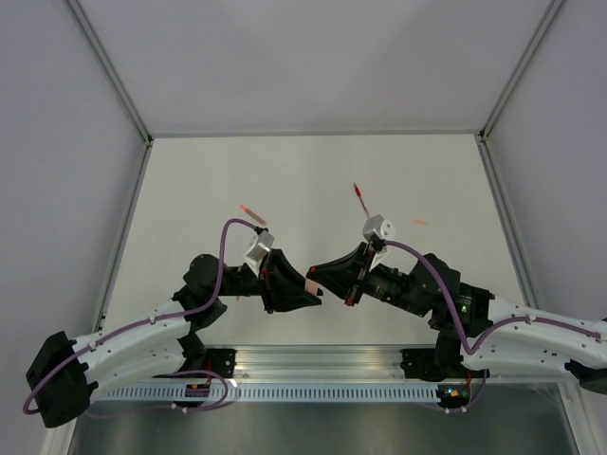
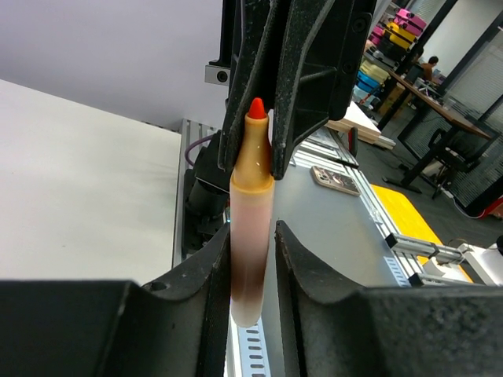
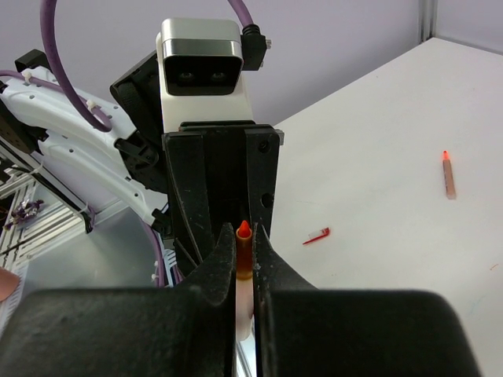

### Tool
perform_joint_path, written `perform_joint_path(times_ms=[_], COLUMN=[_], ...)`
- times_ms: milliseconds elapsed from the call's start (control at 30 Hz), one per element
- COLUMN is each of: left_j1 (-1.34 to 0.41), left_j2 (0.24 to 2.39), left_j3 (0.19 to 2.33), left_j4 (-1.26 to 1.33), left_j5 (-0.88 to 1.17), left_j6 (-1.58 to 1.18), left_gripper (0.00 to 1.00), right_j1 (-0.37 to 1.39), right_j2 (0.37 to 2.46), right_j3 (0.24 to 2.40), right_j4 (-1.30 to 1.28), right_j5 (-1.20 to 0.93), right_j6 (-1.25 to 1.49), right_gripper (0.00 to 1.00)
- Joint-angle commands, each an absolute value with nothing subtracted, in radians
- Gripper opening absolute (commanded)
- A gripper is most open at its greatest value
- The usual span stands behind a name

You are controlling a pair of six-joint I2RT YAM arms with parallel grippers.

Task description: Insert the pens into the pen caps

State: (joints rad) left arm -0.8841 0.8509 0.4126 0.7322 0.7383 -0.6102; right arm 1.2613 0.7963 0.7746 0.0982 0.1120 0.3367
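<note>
White table point(image 1: 313, 171) behind: left gripper point(image 2: 251, 229) closing around and right gripper point(image 3: 244, 247) pinching the orange-peach pen point(image 2: 250, 275), tip bare

No legible txt, labels, brands, nos. or signs in any of 3 views; bkgd clutter point(image 2: 389, 35) beyond left claw point(image 2: 250, 236) too blurred to read.

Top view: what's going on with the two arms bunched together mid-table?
The black left gripper and black right gripper face each other above the white table. The right one has its fingers closed on what looks like a peach-bodied pen with a red tip, and the left one's are still closing around it, so this looks like a handover. Neither wrist view shows a cap on it. A slim orange pen and a slim red pen lie on the table, apart from both grippers.
</note>
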Motion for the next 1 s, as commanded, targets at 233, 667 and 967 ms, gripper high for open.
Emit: perform_joint_path(times_ms=[233, 667, 967], left_j1=[-0.885, -0.887, -0.885], left_j2=[0.867, 0.795, 0.775], left_j3=[0.462, 0.449, 0.479], left_j4=[0.776, 0.566, 0.402], left_j5=[0.788, 0.476, 0.223], left_j6=[-0.607, -0.523, -0.486], left_gripper=[0.05, 0.02, 0.02], right_j1=[1.264, 1.247, 1.175], right_j2=[0.821, 0.767, 0.826], right_j3=[0.844, 0.956, 1.164], right_j4=[0.095, -0.198, -0.403], right_j5=[0.143, 0.558, 0.995], right_j6=[0.330, 0.262, 0.290], right_gripper=[0.00, 0.79, 0.83])
